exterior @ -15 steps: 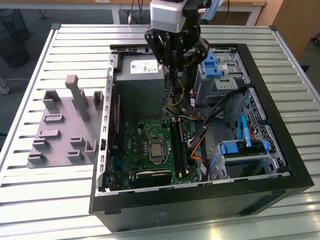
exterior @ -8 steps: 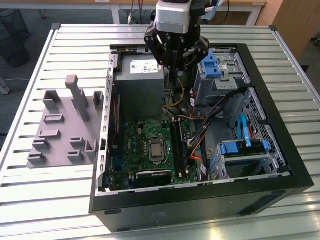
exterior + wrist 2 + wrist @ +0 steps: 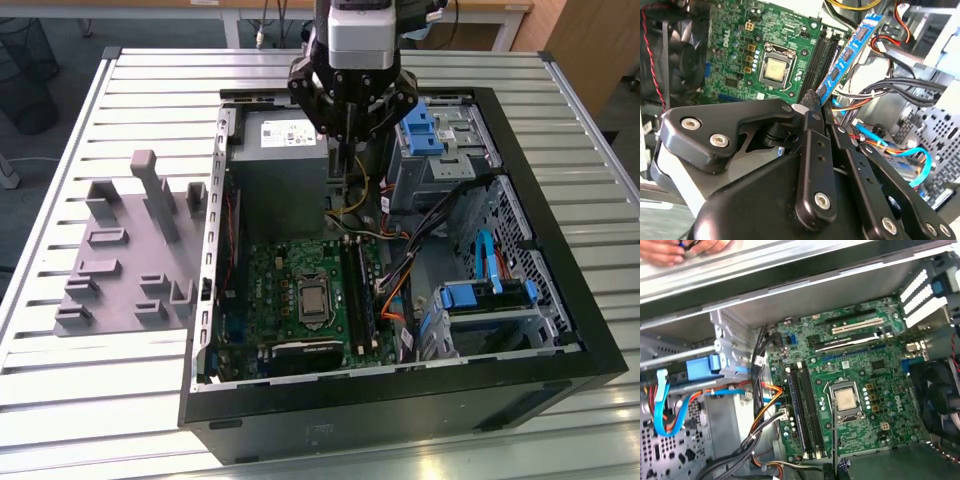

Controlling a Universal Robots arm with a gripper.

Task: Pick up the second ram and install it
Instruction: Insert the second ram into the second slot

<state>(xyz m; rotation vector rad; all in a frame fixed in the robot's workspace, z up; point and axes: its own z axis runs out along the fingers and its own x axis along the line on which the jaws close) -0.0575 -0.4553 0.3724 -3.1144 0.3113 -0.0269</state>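
Note:
The second ram (image 3: 847, 50), a thin blue-green stick with small black chips, is clamped by one end between my gripper's (image 3: 813, 100) fingers and reaches out over the motherboard (image 3: 735, 45). In the exterior view the gripper (image 3: 350, 148) hangs above the power supply (image 3: 280, 165) inside the open case, and the ram (image 3: 348, 178) shows as a thin strip pointing down, above and behind the long black memory slots (image 3: 357, 290). Those slots (image 3: 805, 410) lie beside the processor socket (image 3: 845, 401) in the first wrist view. The ram touches no slot.
A grey fixture tray (image 3: 130, 260) with upright posts stands on the slatted table at the exterior view's left. Drive bays (image 3: 480, 300) and orange, blue and black cables (image 3: 765, 405) crowd the case beside the slots. A case fan (image 3: 687, 60) sits past the board. A person's hand (image 3: 685, 250) rests beyond the case.

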